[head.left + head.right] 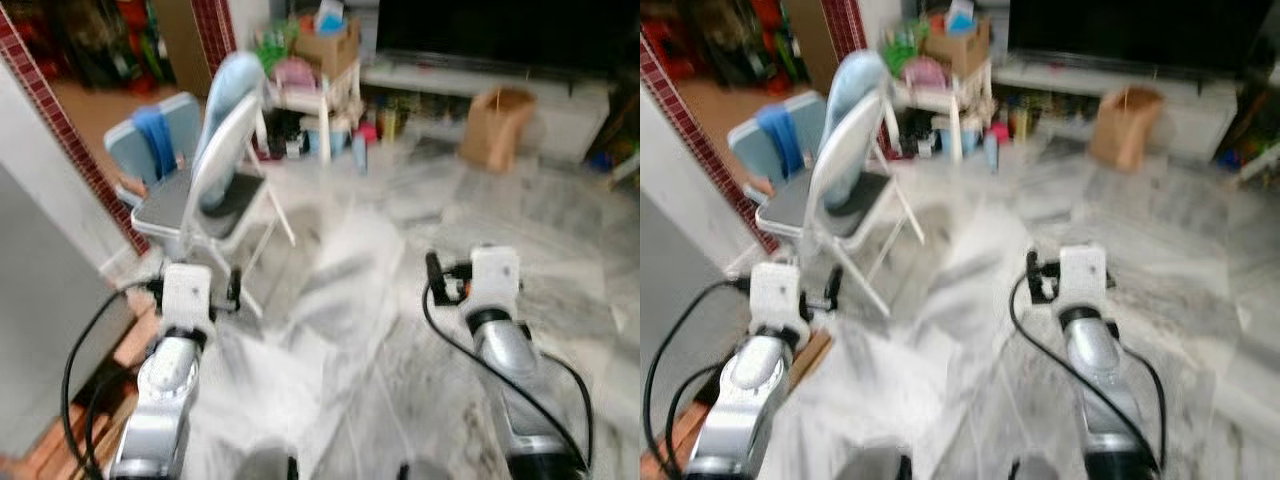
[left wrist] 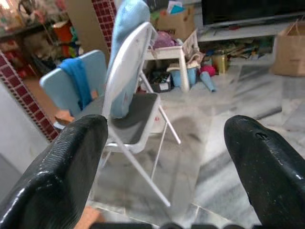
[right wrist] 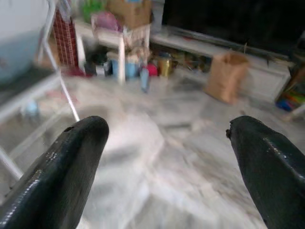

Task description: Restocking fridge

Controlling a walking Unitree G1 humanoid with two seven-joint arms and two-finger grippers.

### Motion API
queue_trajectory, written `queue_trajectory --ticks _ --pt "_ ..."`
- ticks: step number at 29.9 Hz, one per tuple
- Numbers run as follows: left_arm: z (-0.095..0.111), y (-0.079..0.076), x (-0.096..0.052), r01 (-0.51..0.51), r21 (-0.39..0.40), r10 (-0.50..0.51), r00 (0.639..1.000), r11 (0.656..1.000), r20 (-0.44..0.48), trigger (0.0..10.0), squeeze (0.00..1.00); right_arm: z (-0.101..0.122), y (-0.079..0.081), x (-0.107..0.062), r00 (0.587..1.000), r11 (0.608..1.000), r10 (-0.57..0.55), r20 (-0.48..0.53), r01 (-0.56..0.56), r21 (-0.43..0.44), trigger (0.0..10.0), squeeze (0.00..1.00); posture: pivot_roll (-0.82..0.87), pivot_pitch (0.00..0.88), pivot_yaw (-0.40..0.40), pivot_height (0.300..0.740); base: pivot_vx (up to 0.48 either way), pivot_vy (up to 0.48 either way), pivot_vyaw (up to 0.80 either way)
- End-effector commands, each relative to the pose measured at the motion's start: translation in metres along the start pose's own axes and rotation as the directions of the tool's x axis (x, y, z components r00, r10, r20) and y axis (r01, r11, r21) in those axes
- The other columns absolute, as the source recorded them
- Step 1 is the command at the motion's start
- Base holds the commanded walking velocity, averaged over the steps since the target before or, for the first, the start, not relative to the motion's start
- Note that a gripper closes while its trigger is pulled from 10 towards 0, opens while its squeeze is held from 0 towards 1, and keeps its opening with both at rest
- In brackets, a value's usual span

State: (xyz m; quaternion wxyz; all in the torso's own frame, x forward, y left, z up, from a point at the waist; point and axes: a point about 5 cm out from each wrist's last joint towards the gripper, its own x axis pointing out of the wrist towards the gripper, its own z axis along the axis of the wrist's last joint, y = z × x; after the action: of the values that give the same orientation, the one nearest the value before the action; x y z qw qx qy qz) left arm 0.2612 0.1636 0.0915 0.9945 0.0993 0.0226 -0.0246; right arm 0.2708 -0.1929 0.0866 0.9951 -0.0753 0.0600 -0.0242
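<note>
1. Left tool [image 2: 164,157]: fingers spread wide, nothing between them, held out over the marble floor [image 1: 400,260] and facing a white folding chair [image 1: 215,185].
2. Right tool [image 3: 167,162]: fingers likewise wide apart and empty, held over bare floor.
3. Folding chair: stands on the floor beside a red-tiled wall edge [image 1: 60,125]; a pale blue cushion [image 2: 126,43] leans against its backrest.
4. Background: brown paper bag [image 1: 495,125] on the floor before a low white TV bench [image 1: 560,95]; a cluttered small white table [image 1: 320,95] nearby.
5. Fridge: cannot be identified; the head views are blurred.
</note>
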Motion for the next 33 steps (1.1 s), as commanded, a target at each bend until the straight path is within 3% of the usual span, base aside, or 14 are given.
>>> queue_trajectory --ticks 1,5,10,15,20,26,33 --pt "-0.004 0.008 -0.001 -0.022 0.035 0.022 1.000 0.999 -0.011 10.0 0.00 0.009 0.000 0.005 0.999 0.999 -0.028 0.024 0.027 0.021 10.0 0.00 0.03 0.027 0.066 0.740 -0.274 0.398 0.00" --pt "-0.002 0.010 0.002 -0.032 0.021 0.032 0.999 0.999 -0.007 10.0 0.00 0.012 -0.004 0.007 0.998 0.998 -0.058 0.040 0.058 0.003 10.0 0.00 0.03 0.030 0.072 0.740 -0.259 0.407 0.00" --pt "0.000 0.011 0.005 -0.029 0.012 0.029 1.000 1.000 0.007 10.0 0.00 0.019 0.003 0.005 0.996 0.999 -0.032 0.088 0.032 0.001 10.0 0.00 0.02 0.033 0.079 0.740 0.000 0.462 0.00" --pt "0.002 0.007 0.007 -0.023 -0.010 0.023 0.999 1.000 0.041 10.0 0.00 0.016 0.009 0.002 0.997 1.000 0.001 0.073 0.001 -0.028 10.0 0.00 0.03 0.032 0.057 0.740 0.000 0.445 0.00" --pt "-0.002 0.005 -0.001 -0.037 -0.021 0.037 0.999 0.999 0.026 10.0 0.00 0.009 0.008 0.000 0.998 0.999 0.018 0.055 -0.019 0.026 10.0 0.00 0.07 0.017 0.003 0.740 0.000 0.000 0.00" --pt "-0.008 0.007 -0.008 -0.085 -0.042 0.085 0.996 0.996 0.019 10.0 0.00 0.008 0.017 0.003 0.996 0.997 0.079 0.043 -0.080 0.013 10.0 0.00 0.11 0.007 -0.065 0.740 0.000 0.000 0.00" --pt "-0.010 0.011 -0.016 -0.128 -0.048 0.129 0.991 0.991 0.020 10.0 0.00 0.012 0.026 0.008 0.991 0.992 0.123 0.055 -0.124 0.014 10.0 0.00 0.12 0.007 -0.081 0.740 0.000 0.000 0.00"
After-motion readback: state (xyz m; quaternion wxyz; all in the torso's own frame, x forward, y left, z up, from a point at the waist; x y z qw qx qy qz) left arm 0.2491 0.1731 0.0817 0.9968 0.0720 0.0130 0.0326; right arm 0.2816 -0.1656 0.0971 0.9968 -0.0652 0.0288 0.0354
